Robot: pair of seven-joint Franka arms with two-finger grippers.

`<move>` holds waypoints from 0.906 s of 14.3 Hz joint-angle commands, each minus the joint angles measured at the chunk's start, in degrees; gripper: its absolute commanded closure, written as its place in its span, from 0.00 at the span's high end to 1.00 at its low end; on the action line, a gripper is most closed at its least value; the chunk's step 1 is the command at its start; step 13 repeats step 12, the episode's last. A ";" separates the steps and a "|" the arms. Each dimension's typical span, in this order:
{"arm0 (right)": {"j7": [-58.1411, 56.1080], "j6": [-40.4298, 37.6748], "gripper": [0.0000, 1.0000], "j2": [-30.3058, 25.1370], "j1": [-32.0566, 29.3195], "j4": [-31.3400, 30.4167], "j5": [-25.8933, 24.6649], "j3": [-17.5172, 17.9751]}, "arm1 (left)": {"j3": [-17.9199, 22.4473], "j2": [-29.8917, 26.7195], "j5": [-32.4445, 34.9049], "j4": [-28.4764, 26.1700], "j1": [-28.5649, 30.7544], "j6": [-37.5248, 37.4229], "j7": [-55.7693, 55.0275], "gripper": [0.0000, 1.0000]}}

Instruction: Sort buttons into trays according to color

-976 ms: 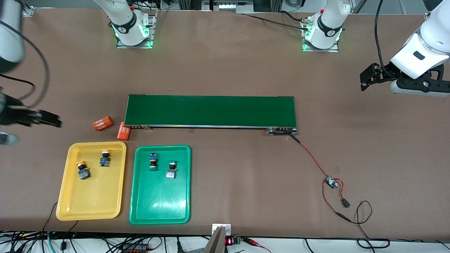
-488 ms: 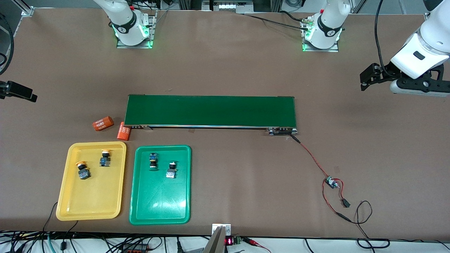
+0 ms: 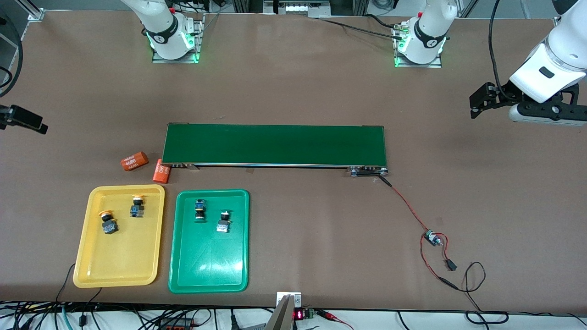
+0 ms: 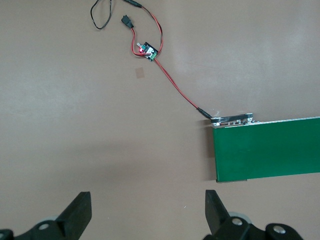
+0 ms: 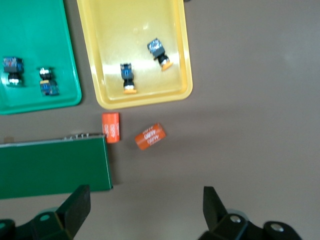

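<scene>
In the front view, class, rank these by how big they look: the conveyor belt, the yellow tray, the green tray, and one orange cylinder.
1. Conveyor belt, largest.
2. Yellow tray and green tray: about the same size, so no ranking between them.
3. Orange cylinder, smallest.

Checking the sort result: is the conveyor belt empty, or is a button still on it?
Empty. The front view shows the conveyor belt as bare green, with two buttons in the yellow tray and two in the green tray.
</scene>
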 commanded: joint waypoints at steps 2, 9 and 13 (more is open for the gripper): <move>-0.86 -0.67 1.00 -4.42 0.79 -4.04 -0.10 -0.38 | 0.11 0.84 -0.40 1.69 -0.17 -1.38 0.71 1.00; -0.95 -1.63 1.00 -4.25 0.79 -2.28 0.69 -0.38 | 0.11 0.84 -0.40 1.69 -0.17 -1.38 0.71 1.00; -0.86 -1.63 1.00 -4.25 0.79 -2.28 0.69 -0.39 | 0.11 0.75 -0.40 1.69 -0.26 -1.47 0.71 1.00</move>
